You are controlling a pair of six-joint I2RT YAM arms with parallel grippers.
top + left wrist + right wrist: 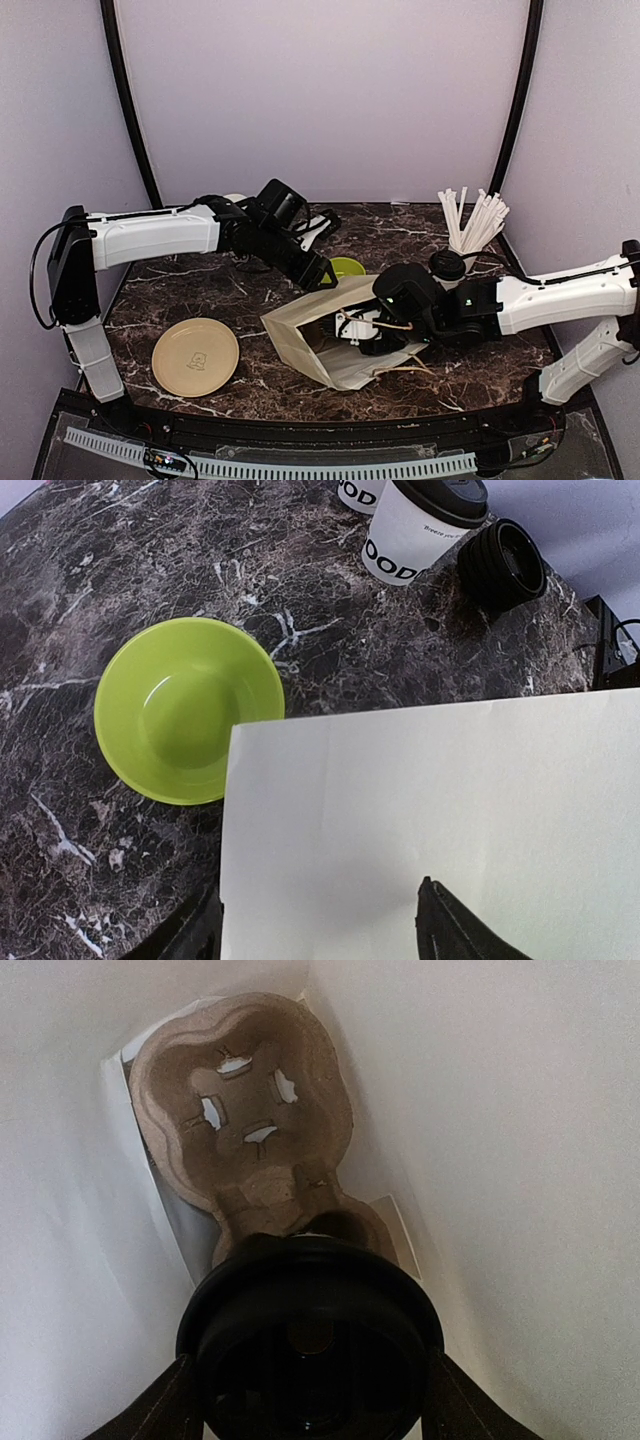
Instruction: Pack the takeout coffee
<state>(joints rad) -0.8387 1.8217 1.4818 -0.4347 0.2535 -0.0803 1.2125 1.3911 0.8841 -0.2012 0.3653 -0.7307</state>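
Note:
The white paper bag (300, 335) lies on its side in the middle of the table. My right gripper (362, 338) is inside it, shut on the takeout coffee; in the right wrist view only its black lid (310, 1345) shows between my fingers (165, 1410). A brown pulp cup carrier (240, 1110) sits at the bag's bottom just beyond the cup. My left gripper (322, 272) is at the bag's far upper corner, with its fingers (455, 930) spread wide either side of the bag's edge (400, 810).
A second lidded white cup (420, 525) and a stack of black lids (503, 562) stand behind the bag. A green bowl (185, 710) sits by the bag's corner. A cup of straws (470, 225) is at the back right, and a tan plate (196, 357) at the front left.

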